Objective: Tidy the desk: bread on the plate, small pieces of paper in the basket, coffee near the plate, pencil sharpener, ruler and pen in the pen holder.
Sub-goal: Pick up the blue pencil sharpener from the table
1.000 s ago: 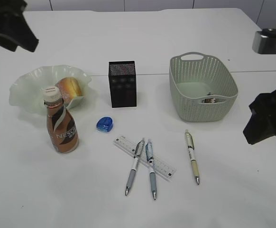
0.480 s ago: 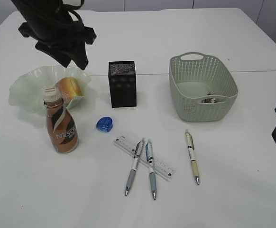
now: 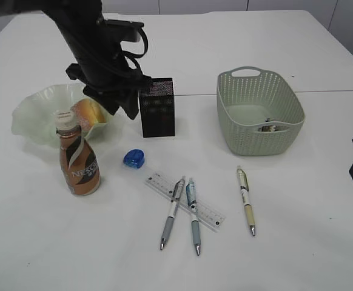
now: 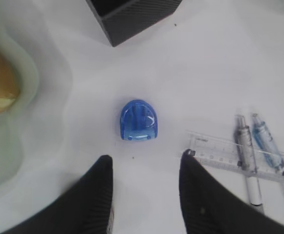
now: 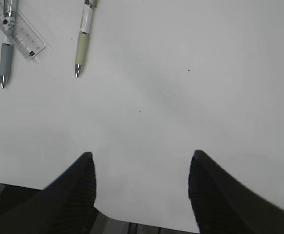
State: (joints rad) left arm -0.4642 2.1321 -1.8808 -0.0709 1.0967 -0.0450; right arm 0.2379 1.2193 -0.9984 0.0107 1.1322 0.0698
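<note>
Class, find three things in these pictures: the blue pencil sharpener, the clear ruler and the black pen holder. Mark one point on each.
pencil sharpener [image 4: 138, 120], left wrist view, middle of its blue top.
ruler [image 3: 208, 214], exterior view, bare stretch right of the pens.
pen holder [image 3: 158, 113], exterior view, front face.

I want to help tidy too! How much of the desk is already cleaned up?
Done: bread sits on the plate, coffee stands beside it, and paper lies in the basket. In hand: the open left gripper hangs over the pencil sharpener. Left: sharpener, ruler and three pens go in the pen holder.
</note>
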